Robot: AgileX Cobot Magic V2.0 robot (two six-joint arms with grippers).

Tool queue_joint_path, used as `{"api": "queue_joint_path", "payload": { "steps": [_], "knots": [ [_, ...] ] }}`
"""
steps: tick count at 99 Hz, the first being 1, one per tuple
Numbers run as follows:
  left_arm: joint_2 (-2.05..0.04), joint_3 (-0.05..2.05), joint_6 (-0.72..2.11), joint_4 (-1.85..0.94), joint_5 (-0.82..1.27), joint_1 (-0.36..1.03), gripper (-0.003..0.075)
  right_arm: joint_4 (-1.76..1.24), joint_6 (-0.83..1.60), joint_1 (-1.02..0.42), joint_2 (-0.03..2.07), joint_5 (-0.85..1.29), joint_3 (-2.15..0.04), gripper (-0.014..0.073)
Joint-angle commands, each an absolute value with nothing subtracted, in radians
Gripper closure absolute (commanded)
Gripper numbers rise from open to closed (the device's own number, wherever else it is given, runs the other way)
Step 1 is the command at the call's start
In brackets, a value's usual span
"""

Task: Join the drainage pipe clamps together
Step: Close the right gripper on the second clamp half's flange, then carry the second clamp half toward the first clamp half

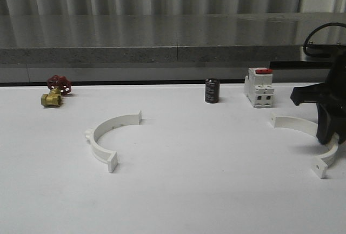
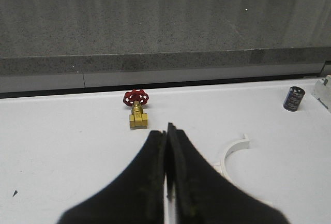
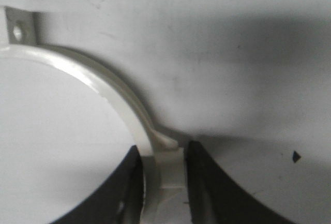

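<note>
Two white drainage pipe clamps lie apart on the white table. The left clamp (image 1: pixel 96 145) rests left of centre, its opening facing right; part of it shows in the left wrist view (image 2: pixel 234 150). The right clamp (image 1: pixel 294 123) lies at the right edge. My right gripper (image 1: pixel 331 136) is down over its outer arc. In the right wrist view that gripper (image 3: pixel 163 149) has its fingers against both sides of the clamp's band (image 3: pixel 103 79), beside a small rib. My left gripper (image 2: pixel 168 128) hangs above the table with its jaws pressed together and nothing between them.
A brass valve with a red handwheel (image 1: pixel 54 93) sits at the back left. A small black cylinder (image 1: pixel 212 91) and a white boxy switch with a red top (image 1: pixel 259 87) stand at the back right. A grey ledge (image 1: pixel 162 50) borders the table's far edge.
</note>
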State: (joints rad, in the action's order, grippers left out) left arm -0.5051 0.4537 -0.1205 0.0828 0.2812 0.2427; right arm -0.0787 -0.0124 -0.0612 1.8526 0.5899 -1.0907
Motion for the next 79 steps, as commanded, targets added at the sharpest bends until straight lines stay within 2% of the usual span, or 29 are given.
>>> {"api": "queue_joint_path", "payload": {
  "steps": [1,13,29,42,62,79],
  "knots": [
    [-0.507,0.48,-0.122,0.083,0.203,0.241,0.0741,-0.083,0.0,-0.061,1.815,0.577,-1.116,0.0502],
    [-0.507,0.48,-0.122,0.083,0.203,0.241,0.0741,-0.083,0.0,-0.061,1.815,0.577,-1.116,0.0558],
    [-0.507,0.48,-0.122,0.083,0.203,0.241,0.0741,-0.085,0.0,-0.06,1.815,0.587,-1.121,0.0557],
    [-0.507,0.48,-0.122,0.083,0.203,0.241,0.0741,-0.101,0.0,-0.081,1.813,0.673,-1.18,0.0557],
    [-0.507,0.48,-0.122,0.083,0.203,0.241,0.0741,-0.095,-0.081,-0.21,1.81,0.747,-1.309,0.0555],
    [-0.507,0.48,-0.122,0.083,0.203,0.241,0.0741,0.008,-0.279,-0.355,1.817,0.75,-1.388,0.0555]
  ]
}}
